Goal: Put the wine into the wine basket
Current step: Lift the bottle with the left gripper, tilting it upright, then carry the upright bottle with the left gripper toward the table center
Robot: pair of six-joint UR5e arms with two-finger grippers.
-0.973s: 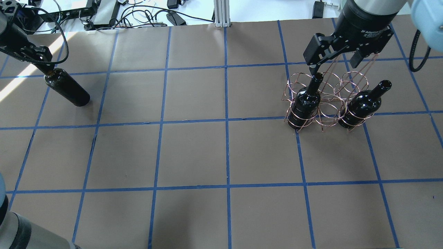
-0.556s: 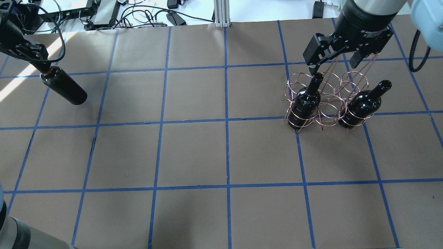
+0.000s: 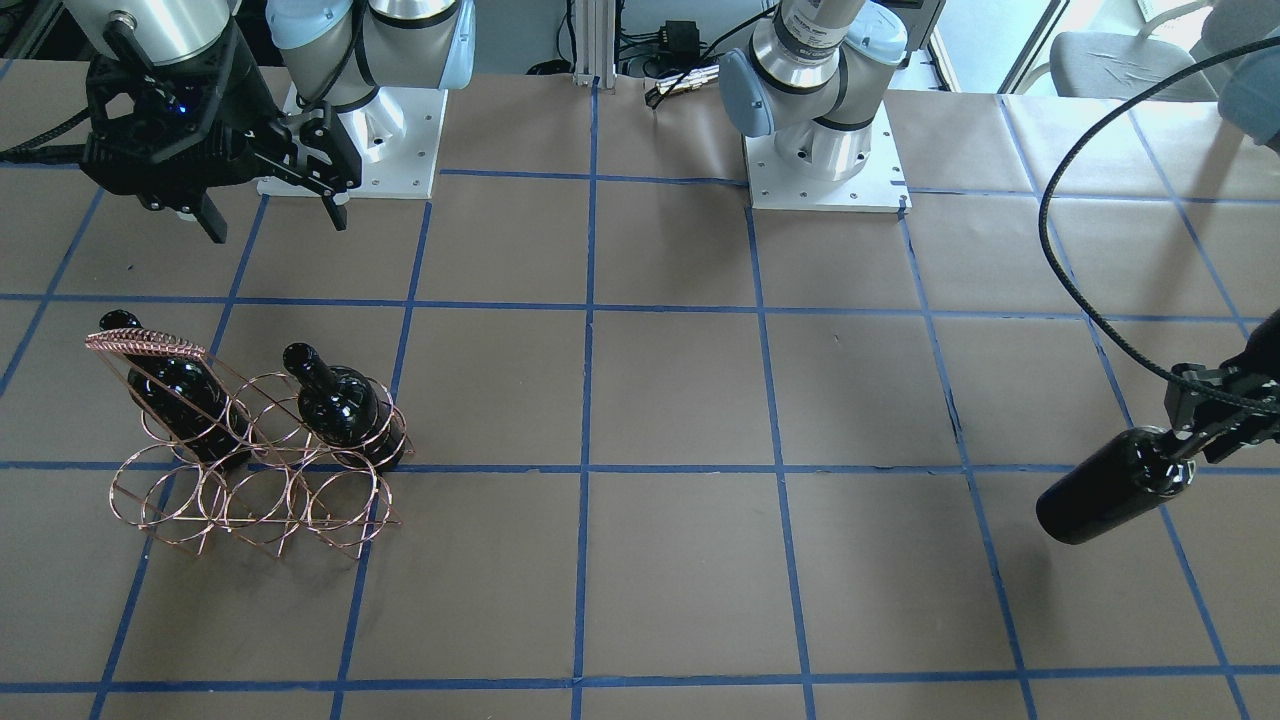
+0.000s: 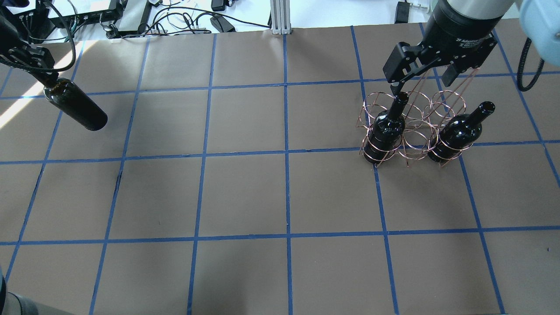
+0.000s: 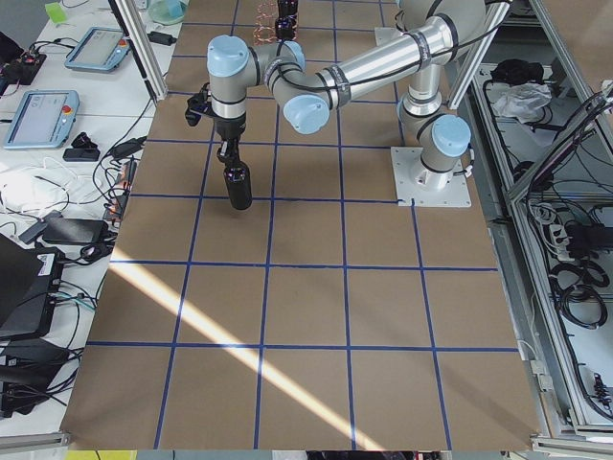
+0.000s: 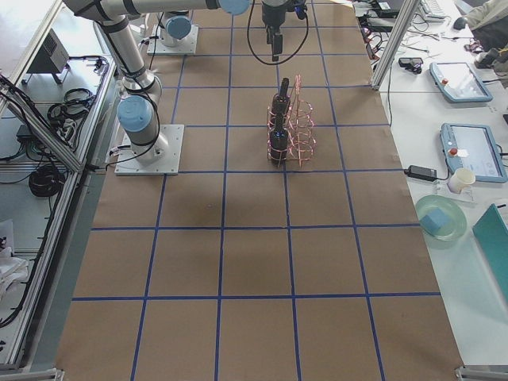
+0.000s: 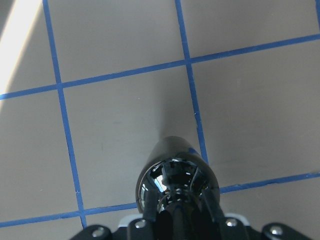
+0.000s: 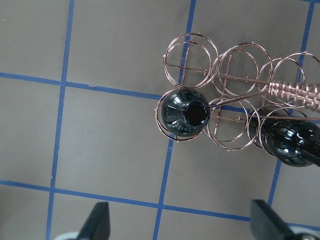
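Note:
My left gripper [image 4: 45, 75] is shut on the neck of a near-black wine bottle [image 4: 78, 106] and holds it above the table at the far left. It shows in the front view [image 3: 1108, 492], the left wrist view [image 7: 177, 172] and the left side view [image 5: 238, 185]. The copper wire wine basket [image 4: 414, 139] stands at the right. Two alike bottles [image 4: 385, 131] [image 4: 457, 131] stand in the outer rings of its row nearer me; the ring between them is empty. My right gripper [image 4: 422, 82] is open and empty above the basket [image 8: 240, 65], touching nothing.
The table is brown paper with a blue tape grid. Cables and devices [image 4: 175, 17] and an aluminium post [image 4: 280, 17] lie beyond its far edge. The two arm bases [image 3: 350, 130] [image 3: 825, 150] stand at my side of the table.
My left gripper has carried its bottle a little further left and towards the far edge in the overhead view. The right gripper and the basket have not moved.

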